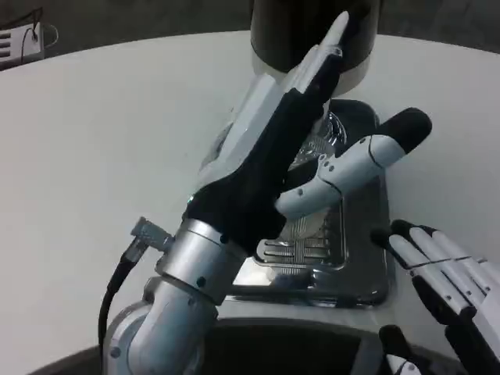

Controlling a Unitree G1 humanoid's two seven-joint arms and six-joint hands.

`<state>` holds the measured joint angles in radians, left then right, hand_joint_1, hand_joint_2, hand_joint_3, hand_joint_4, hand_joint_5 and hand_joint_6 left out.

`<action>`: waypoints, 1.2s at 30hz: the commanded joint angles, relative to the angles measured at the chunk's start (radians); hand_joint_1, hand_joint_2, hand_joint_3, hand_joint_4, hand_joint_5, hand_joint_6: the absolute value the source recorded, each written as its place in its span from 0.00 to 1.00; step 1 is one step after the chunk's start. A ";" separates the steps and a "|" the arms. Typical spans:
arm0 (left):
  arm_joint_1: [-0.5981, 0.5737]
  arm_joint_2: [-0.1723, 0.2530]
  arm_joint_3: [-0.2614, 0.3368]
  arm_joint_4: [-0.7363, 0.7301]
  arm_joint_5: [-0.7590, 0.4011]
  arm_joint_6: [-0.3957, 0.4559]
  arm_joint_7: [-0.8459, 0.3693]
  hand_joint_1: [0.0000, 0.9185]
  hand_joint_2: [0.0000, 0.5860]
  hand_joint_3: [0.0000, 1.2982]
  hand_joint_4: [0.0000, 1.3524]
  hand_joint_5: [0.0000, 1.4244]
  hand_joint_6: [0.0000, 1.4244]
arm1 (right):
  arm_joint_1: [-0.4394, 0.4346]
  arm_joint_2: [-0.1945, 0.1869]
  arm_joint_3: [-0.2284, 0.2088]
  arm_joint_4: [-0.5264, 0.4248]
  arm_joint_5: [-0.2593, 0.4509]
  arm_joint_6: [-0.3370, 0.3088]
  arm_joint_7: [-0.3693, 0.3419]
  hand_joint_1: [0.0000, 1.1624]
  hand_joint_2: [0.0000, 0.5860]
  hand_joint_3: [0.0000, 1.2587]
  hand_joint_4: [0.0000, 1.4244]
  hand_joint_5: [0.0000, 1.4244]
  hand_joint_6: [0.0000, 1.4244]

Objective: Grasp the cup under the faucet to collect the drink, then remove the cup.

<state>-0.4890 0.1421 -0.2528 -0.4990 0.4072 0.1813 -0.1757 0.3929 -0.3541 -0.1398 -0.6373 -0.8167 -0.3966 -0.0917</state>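
1. Cup (324,141), clear glass, sits at frame centre on the drip tray, mostly hidden behind my left hand; I cannot tell whether any finger touches it.
2. White table (94,156) fills the left and top.
3. Left hand (289,148) reaches up through the centre, fingers straight and together, thumb out to the side, holding nothing I can see.
4. Dark dispenser (312,31) stands at top centre.
5. Chrome drip tray (367,266) lies at lower centre.
6. Right hand (445,289) waits at lower right, fingers loosely apart, holding nothing.
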 commanded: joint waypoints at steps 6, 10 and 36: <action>-0.056 0.054 -0.038 -0.040 0.099 0.089 -0.108 0.00 0.19 0.00 0.00 0.00 0.00 | -0.002 0.008 0.005 -0.001 0.020 0.003 0.010 0.26 0.94 0.08 0.05 0.06 0.12; -0.079 0.070 -0.058 -0.070 0.144 0.139 -0.165 0.00 0.20 0.00 0.00 0.00 0.00 | -0.008 0.007 0.011 0.005 0.025 0.003 0.012 0.26 0.94 0.09 0.05 0.06 0.12; -0.182 0.114 -0.103 -0.071 0.285 0.137 -0.303 0.00 0.22 0.00 0.00 0.00 0.00 | -0.031 0.016 0.023 0.019 0.059 0.029 0.036 0.29 0.90 0.09 0.05 0.06 0.13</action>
<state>-0.6567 0.2517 -0.3334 -0.5778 0.6848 0.3425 -0.4535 0.3661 -0.3464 -0.1209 -0.6281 -0.7771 -0.3799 -0.0703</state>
